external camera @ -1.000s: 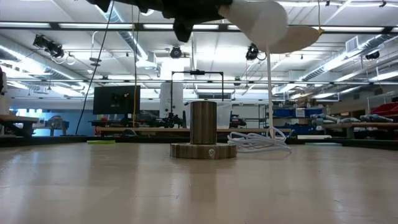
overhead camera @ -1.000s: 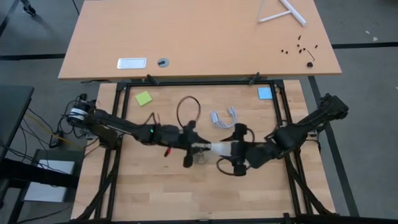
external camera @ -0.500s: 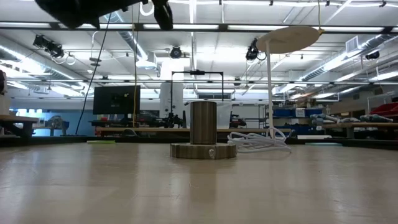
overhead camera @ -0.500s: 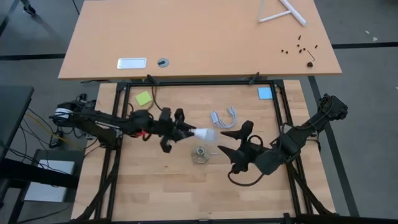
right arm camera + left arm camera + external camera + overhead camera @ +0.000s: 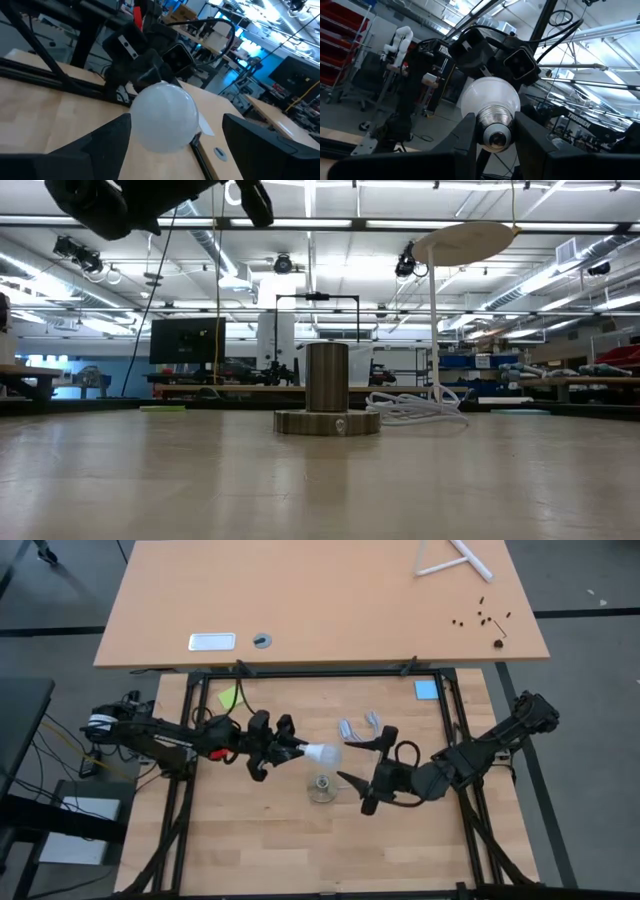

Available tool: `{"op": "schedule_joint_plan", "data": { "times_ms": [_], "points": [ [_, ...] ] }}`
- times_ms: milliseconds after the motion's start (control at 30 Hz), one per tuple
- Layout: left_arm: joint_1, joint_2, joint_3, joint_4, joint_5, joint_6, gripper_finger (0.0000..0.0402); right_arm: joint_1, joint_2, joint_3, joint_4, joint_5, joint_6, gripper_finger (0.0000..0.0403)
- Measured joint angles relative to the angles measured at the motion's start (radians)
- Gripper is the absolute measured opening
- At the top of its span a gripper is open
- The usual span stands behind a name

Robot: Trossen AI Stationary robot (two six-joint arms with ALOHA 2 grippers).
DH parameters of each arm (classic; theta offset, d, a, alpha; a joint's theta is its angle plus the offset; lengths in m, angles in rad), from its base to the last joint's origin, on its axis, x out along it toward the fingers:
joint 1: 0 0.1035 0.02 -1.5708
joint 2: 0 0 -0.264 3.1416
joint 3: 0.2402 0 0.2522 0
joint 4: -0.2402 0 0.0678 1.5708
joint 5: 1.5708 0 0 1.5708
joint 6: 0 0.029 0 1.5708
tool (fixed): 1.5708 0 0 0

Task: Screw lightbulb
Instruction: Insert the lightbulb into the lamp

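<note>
2 dark arms hang over the wooden bench [image 5: 300, 850] and face each other. The left end effector [image 5: 283, 748] is to the left of the middle of the bench. It is gripping the lightbulb [image 5: 322, 753] by its thin metal screw end. In the left wrist view, a finger [image 5: 464, 140] sits on each side of the screw end, and the round white part of the lightbulb [image 5: 490, 100] points away from the wrist. The lightbulb is up in the air and lies on its side, with the round end pointing right, toward the other arm.

The right end effector [image 5: 362, 766] is just to the right of the lightbulb. Its 2 fingers are spread wide open, and they hold nothing. In the right wrist view, the lightbulb [image 5: 162, 117] sits in the gap between the 2 dark fingers [image 5: 110, 137], but none of them touch it.

The socket [image 5: 321, 787] is a small round thing that stands on the bench, nearer than the lightbulb and a little below it. In the low view, the socket [image 5: 327, 392] looks like a short metal tube on a flat round base. A white cord [image 5: 360, 728] lies curled on the bench, farther back. 1 green note [image 5: 230, 698] lies at the far left of the bench, and 1 blue note [image 5: 427, 690] lies at the far right.
</note>
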Motion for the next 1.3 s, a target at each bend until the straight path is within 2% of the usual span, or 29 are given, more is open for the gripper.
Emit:
{"op": "schedule_joint_plan", "data": {
  "times_ms": [367, 600, 800, 1000, 1300],
  "points": [
    [0.011, 0.0, 0.0, -0.008, 0.012, 0.008, 0.0095, -0.023, 0.075, 0.0, 0.086, 0.026, -0.052, 0.0341],
    [0.011, 0.0, 0.0, 0.002, 0.034, 0.008, 0.0095, -0.034, 0.077, 0.0, 0.103, 0.023, -0.094, 0.034],
    [0.01, 0.0, 0.0, -0.002, 0.041, 0.008, 0.0095, -0.055, 0.096, 0.0, 0.108, -0.06, -0.105, 0.0339],
    [0.01, 0.001, 0.0, 0.001, 0.041, 0.008, 0.0095, -0.087, 0.124, 0.0, 0.121, -0.066, -0.154, 0.0341],
    [0.009, 0.001, 0.0, 0.015, 0.041, 0.008, 0.0095, -0.092, 0.125, 0.0, 0.153, -0.074, -0.191, 0.032]
  ]
}}
